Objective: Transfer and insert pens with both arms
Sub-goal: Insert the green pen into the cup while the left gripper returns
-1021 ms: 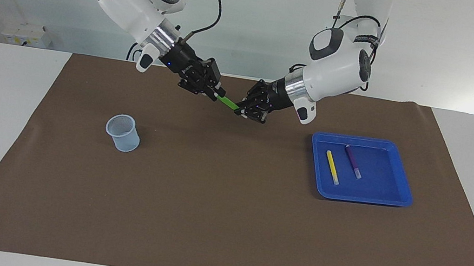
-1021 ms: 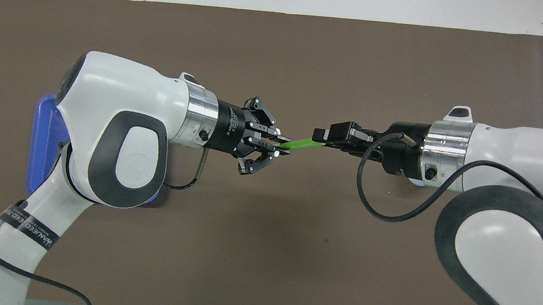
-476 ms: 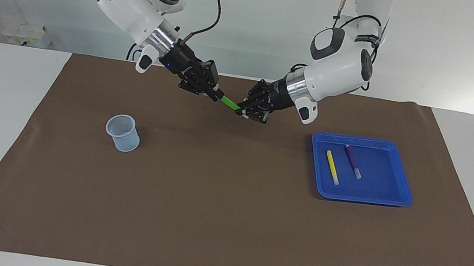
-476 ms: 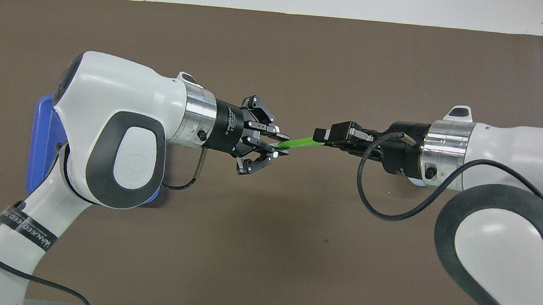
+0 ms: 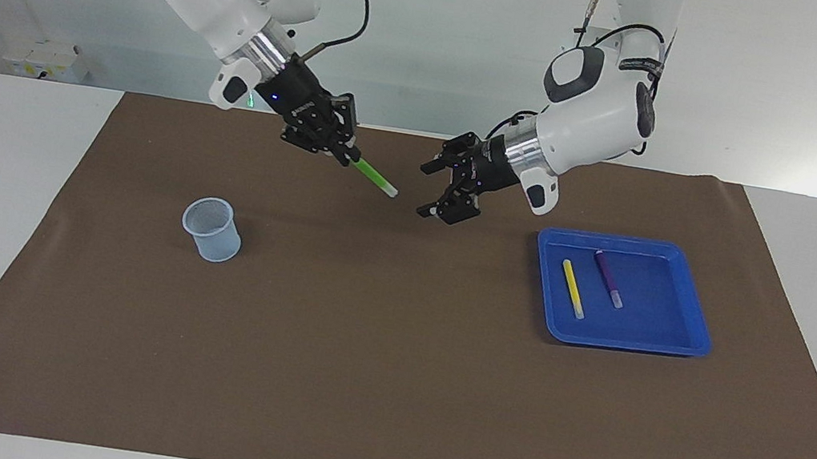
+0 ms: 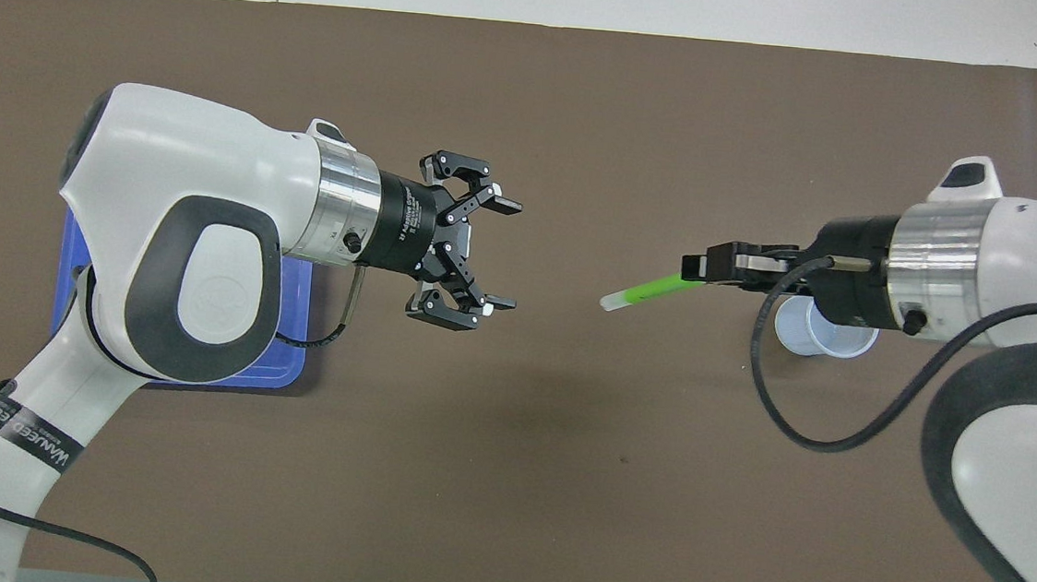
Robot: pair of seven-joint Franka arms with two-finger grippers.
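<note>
My right gripper is shut on the green pen and holds it in the air over the brown mat, whitish cap end pointing toward the left gripper. It also shows in the overhead view with the green pen. My left gripper is open and empty, apart from the pen, over the mat beside the blue tray; the overhead view shows the left gripper spread wide. The yellow pen and the purple pen lie in the tray.
A pale mesh cup stands upright on the mat toward the right arm's end; in the overhead view the cup is partly covered by the right wrist. The left arm hides most of the tray there.
The left gripper opened and let go of the green pen, then drew back toward the tray. The right gripper carried the pen away toward the cup's end.
</note>
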